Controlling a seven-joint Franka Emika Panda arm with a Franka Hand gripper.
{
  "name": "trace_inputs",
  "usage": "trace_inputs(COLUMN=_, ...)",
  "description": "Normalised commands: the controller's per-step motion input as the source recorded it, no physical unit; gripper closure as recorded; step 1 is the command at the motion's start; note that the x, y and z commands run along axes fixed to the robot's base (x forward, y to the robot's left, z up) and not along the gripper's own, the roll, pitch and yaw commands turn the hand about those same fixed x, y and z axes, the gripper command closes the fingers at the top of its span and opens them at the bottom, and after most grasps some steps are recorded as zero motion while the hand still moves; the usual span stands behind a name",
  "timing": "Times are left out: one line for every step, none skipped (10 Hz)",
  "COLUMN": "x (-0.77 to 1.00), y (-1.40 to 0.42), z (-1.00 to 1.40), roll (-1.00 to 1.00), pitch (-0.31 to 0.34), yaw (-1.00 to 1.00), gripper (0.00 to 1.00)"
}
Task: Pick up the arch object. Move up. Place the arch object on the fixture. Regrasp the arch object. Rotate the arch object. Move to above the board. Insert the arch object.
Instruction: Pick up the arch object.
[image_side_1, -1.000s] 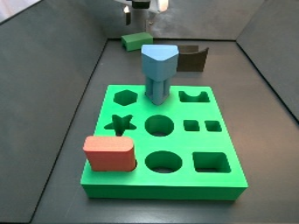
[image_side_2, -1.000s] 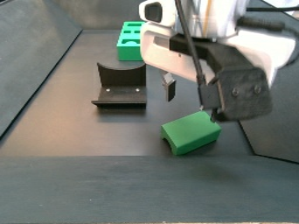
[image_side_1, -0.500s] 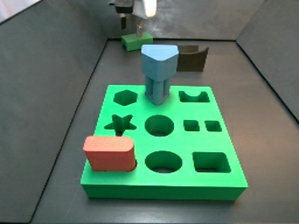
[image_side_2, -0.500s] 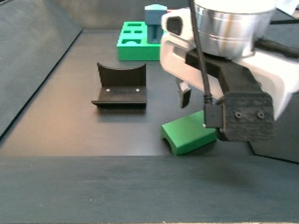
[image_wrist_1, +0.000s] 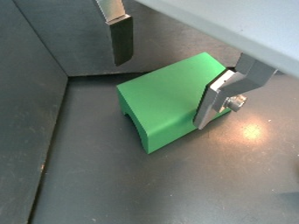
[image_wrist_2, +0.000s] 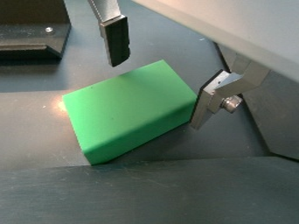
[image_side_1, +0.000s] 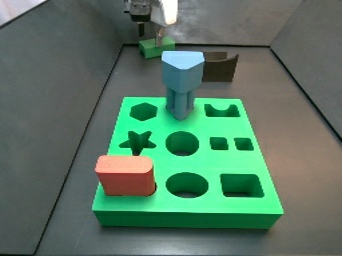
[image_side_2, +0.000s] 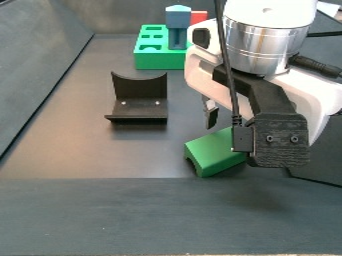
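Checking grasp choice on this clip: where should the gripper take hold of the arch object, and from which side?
Across its two long flat sides, from straight above. The arch object lies flat on the floor, its notch at one end face. The gripper is open, its fingers either side of the block, not touching. The fixture stands apart.

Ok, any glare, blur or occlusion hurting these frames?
In a wrist view, a bright glint sits on the floor beside the arch object; the gripper straddles it, sharp. In a side view, the arm hides part of the arch object; in the far side view the gripper is small, soft.
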Motion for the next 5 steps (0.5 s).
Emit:
trace_inputs(x=0.0, y=-0.11, z=-0.89, roll=-0.02, pitch=-0.169, yaw=-0.1, gripper=0.0)
trace_inputs(x=0.34, y=-0.16, z=-0.91, roll=0.1, pitch=0.031, yaw=-0.04, gripper=0.0)
trace_inputs(x=0.4, y=0.0, z=-0.74, roll=0.0, pitch=0.06, yaw=-0.06, gripper=0.0)
trace_inputs(x=0.19, y=0.0, z=-0.45, roll=-0.07, pitch=0.0, yaw=-0.1, gripper=0.0)
trace_inputs(x=0.03, y=0.0, z=-0.27, roll=-0.12, pitch=-0.003, yaw=-0.09, gripper=0.0)
